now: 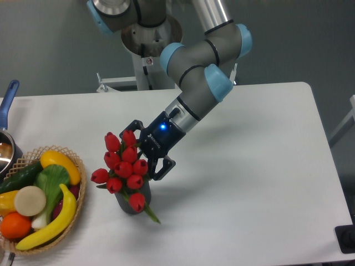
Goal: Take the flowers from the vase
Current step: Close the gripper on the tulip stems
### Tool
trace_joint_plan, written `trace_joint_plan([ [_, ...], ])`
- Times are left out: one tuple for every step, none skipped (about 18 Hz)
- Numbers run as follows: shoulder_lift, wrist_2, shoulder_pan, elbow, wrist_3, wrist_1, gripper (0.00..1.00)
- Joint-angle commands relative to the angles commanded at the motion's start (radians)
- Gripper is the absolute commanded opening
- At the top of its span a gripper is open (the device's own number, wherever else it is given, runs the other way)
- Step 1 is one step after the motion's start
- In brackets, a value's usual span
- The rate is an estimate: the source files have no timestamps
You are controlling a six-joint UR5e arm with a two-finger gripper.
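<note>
The flowers (123,164), a bunch of red closed tulip buds with green stems, stand in the vase (136,200), a small dark grey cup left of the table's middle. One bud hangs low over the vase's front and a green leaf sticks out at its right. My gripper (144,154) is black with a blue light and reaches in from the upper right at the height of the buds. Its jaws stand open, one finger (133,125) by the top of the bunch and the other by its right side. The rightmost buds lie at the gap between the fingers.
A wicker basket (79,204) with a banana, an orange, a cucumber and other produce sits at the left front edge. A blue-handled metal pot (8,101) is at the far left edge. The arm stretches over the table's back middle.
</note>
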Motion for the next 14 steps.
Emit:
trace_joint_plan([
  [0.000, 0.000, 0.000, 0.000, -0.002, 0.000, 0.53],
  [0.002, 0.000, 0.000, 0.002, -0.002, 0.000, 0.52],
  [0.002, 0.000, 0.002, 0.000, -0.002, 0.000, 0.51],
  [0.002, 0.000, 0.002, 0.000, -0.002, 0.000, 0.47],
  [0.002, 0.000, 0.002, 0.000, -0.002, -0.002, 0.46],
  [0.002, 0.000, 0.003, 0.000, -0.003, -0.002, 0.45],
  [0.003, -0.002, 0.005, 0.000, -0.003, -0.002, 0.45],
  [0.003, -0.002, 0.006, 0.000, -0.005, -0.002, 0.45],
  [0.005, -0.008, 0.008, 0.002, -0.006, -0.002, 0.45],
  [0.006, -0.021, 0.012, 0.002, -0.008, -0.002, 0.45],
  [0.006, -0.034, 0.015, 0.002, -0.008, -0.002, 0.45],
  [0.009, -0.043, 0.017, 0.002, -0.009, -0.002, 0.45],
  [0.011, -0.046, 0.017, 0.002, -0.009, -0.002, 0.45],
  [0.012, -0.049, 0.018, 0.002, -0.012, -0.002, 0.45],
])
